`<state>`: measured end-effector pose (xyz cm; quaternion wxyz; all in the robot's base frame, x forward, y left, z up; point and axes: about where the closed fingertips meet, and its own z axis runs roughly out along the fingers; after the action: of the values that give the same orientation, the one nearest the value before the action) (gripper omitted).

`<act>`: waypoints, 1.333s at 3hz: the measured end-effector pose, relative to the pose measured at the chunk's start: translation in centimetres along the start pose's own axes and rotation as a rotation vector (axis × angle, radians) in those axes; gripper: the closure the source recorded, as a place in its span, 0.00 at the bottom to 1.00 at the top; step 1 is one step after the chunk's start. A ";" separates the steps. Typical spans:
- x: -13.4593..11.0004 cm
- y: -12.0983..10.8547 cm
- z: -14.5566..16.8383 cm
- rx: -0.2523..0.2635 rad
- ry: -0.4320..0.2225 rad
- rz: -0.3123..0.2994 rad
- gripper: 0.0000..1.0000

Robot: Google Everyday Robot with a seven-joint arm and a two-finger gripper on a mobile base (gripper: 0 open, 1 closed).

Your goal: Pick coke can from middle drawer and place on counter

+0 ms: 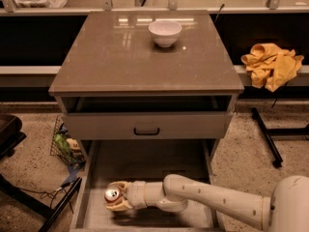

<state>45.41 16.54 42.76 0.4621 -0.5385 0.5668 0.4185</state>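
Quick status from my end: the middle drawer (154,161) is pulled way out, and the one coke can (112,194) is in it, near the front left corner. My gripper (112,200) is down in there too, fingers clamped on the can, silver top facing the camera. The drawer floor is bare toward the back edge, and the side walls are low. The drawer with the black handle (146,130) sits just above the back edge. The counter (120,62) holds one white bowl (165,32) by its back edge, and its front half is open. There's one yellow cloth (271,64) off right.
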 end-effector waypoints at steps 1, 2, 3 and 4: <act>-0.1 0.1 0.1 -0.003 -0.001 0.000 1.00; -2.4 -0.3 -0.5 -0.014 0.005 -0.006 1.00; -10.8 -1.2 -3.3 -0.043 -0.006 0.041 1.00; -18.7 -3.3 -6.8 -0.041 -0.019 0.091 1.00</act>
<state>48.03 13.91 62.60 0.4368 -0.5174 0.5776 0.4559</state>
